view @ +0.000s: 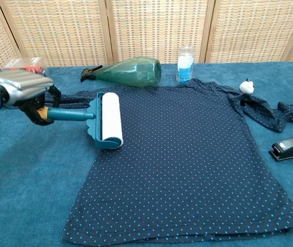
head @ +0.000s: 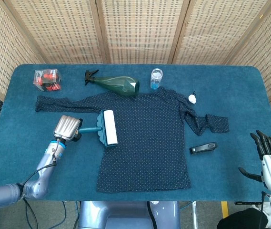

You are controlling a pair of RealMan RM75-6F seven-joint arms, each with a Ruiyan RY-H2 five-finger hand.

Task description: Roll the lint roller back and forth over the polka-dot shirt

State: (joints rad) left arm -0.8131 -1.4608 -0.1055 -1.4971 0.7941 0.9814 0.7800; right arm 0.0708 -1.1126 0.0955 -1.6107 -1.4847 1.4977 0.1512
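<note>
The navy polka-dot shirt (head: 149, 138) (view: 187, 154) lies flat across the middle of the blue table, sleeves spread left and right. My left hand (head: 67, 127) (view: 25, 90) grips the teal handle of the lint roller (head: 107, 127) (view: 108, 121). The roller's white drum rests on the shirt's left side, near the shoulder. My right hand (head: 268, 162) hovers at the table's right front corner, fingers spread and holding nothing; it shows only in the head view.
Along the back stand a green spray bottle (head: 116, 84) (view: 131, 72) lying on its side, a small clear jar (head: 156, 78) (view: 186, 64) and a box of red items (head: 47, 79). A black stapler (head: 203, 148) (view: 290, 146) lies right of the shirt, a small white object (head: 192, 98) (view: 246, 86) by the right sleeve.
</note>
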